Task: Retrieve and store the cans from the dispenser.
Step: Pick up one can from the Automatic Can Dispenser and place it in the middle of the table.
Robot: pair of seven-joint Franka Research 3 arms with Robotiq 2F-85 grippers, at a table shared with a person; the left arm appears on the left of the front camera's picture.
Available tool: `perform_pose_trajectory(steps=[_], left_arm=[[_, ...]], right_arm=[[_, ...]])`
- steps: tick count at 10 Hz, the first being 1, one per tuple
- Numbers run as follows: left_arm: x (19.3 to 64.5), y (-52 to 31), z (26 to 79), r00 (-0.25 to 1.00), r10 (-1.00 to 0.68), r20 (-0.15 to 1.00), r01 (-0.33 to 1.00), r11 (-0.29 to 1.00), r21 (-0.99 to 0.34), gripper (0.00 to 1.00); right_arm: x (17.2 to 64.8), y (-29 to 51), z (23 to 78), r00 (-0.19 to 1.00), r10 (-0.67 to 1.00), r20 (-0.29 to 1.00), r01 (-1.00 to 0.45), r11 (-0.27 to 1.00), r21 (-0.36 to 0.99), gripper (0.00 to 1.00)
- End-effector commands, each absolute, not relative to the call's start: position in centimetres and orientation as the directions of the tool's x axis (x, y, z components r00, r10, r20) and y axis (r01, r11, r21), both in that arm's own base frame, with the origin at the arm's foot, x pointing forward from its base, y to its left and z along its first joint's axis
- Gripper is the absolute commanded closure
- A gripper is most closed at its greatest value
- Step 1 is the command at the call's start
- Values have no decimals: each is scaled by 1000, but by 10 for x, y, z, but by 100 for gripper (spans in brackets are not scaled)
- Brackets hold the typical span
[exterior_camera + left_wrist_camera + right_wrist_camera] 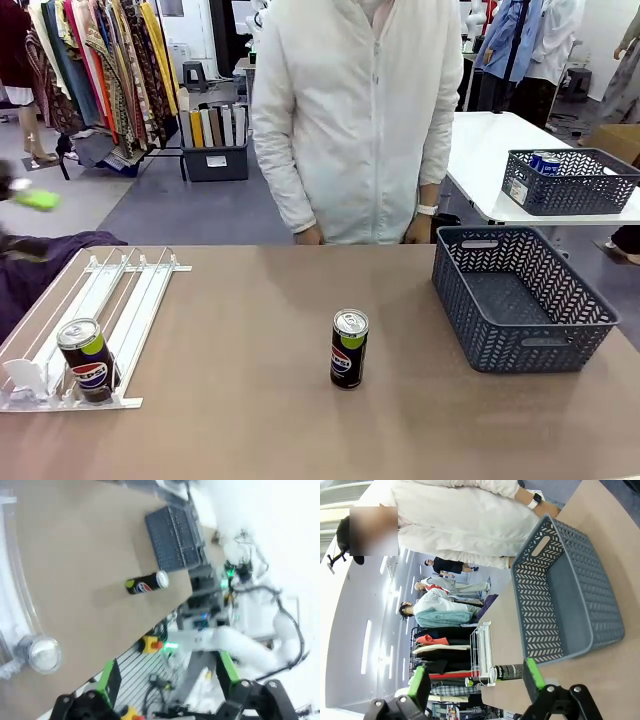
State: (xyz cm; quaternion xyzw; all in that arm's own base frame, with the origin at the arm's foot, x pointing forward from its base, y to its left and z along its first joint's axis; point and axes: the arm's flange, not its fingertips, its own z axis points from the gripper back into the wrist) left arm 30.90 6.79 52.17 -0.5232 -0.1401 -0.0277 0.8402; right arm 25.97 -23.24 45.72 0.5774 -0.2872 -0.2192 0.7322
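Gaping left claw (168, 658), midtable can (146, 583) well beyond

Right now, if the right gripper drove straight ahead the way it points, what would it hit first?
Probably the black Pepsi can standing mid-table: it shows between the open fingers of the right gripper, with the dispenser beyond it. Depth is unclear.

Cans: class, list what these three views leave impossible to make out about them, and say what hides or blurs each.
- Front view: the far basket has a wall that hides how many blue cans it holds.
- Left wrist view: the silver-topped can is blurred; label unreadable.
- Right wrist view: the dark can by the dispenser is too small; label unreadable.
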Motion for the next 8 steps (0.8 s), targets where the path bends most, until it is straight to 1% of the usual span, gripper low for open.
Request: perform_pose_trajectory(steps=[1, 2, 3, 4, 8], left_arm=[[313, 116, 498, 960, 128, 250, 204, 291, -935, 0], [316, 125, 481, 973, 142, 184, 147, 239, -960, 0], [322, 122, 469, 984, 95, 148, 120, 252, -960, 0], [292, 133, 487, 962, 188, 198, 130, 322, -938, 0], [292, 133, 487, 962, 188, 198, 130, 322, -938, 0]], right_arm=[[262, -231, 461, 731, -660, 176, -35, 221, 975, 0], [262, -231, 461, 731, -660, 176, -35, 221, 975, 0], [262, -231, 461, 731, -660, 176, -35, 221, 975, 0], [262, -231, 461, 731, -660, 176, -35, 221, 975, 0], [262, -231, 461, 731, -660, 176, -35, 221, 975, 0]])
